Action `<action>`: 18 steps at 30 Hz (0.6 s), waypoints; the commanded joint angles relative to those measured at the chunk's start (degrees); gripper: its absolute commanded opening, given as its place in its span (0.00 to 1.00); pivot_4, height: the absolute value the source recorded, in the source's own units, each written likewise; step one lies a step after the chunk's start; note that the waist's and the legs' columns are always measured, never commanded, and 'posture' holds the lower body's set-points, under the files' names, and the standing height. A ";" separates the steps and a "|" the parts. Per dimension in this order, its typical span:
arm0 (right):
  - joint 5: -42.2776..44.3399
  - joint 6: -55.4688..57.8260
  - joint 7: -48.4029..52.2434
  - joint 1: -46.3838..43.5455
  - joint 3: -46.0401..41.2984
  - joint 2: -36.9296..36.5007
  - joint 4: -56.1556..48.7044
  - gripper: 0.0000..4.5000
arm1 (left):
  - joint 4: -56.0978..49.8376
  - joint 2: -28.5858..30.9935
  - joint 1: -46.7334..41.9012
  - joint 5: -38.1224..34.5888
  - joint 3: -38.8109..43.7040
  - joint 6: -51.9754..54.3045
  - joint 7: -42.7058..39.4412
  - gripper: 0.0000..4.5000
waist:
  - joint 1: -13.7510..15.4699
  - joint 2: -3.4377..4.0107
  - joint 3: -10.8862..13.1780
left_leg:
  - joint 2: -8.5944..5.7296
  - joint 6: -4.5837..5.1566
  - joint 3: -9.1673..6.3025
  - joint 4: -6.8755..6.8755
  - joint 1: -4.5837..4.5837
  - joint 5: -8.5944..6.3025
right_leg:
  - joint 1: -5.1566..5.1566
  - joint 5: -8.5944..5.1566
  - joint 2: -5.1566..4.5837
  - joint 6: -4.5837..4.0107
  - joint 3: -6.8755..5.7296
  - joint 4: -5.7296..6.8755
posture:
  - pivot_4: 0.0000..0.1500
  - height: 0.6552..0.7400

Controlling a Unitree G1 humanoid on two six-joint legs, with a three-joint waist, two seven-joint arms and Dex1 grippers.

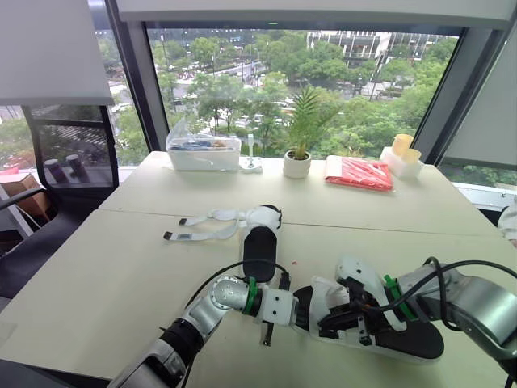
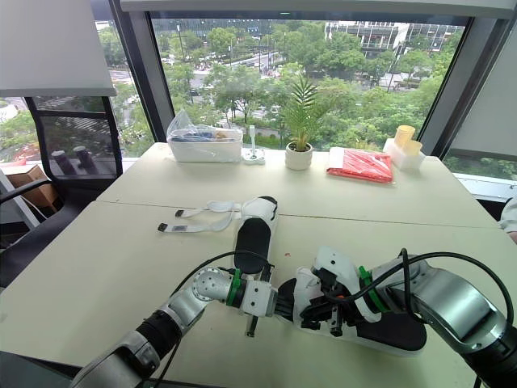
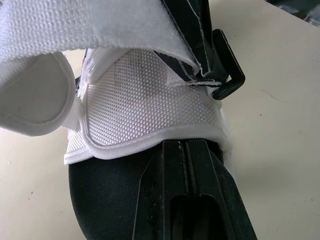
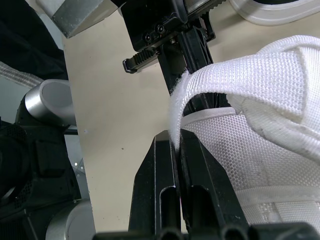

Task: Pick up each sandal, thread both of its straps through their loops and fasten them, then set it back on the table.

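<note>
Two sandals are sitting on the table [image 1: 121, 267]: far sandal [image 1: 260, 246] running lengthwise toward the window, near sandal [image 1: 404, 339] lying crosswise in front of me. I'm pinching its white strap [image 4: 240, 70] with the right gripper [image 4: 177, 137]; can't tell whether the left gripper [image 1: 284, 311] is clamped.

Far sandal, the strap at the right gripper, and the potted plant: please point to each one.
far sandal [image 1: 260, 252], left eye view, on its black sole.
strap [image 4: 250, 75], right wrist view, on the white webbing.
potted plant [image 1: 296, 165], left eye view, on the white pot.
</note>
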 commanded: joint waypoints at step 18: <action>6.99 7.11 -2.55 -4.80 -7.28 3.06 3.86 0.01 | 5.71 1.73 2.25 5.79 -4.07 4.08 -1.64 0.00 | 0.02 0.03 0.02 | -0.02 -0.08 -0.01 0.02 -0.03 0.06 | 0.11 0.02 0.00 0.04 -0.01 0.06 | 1.00 0.97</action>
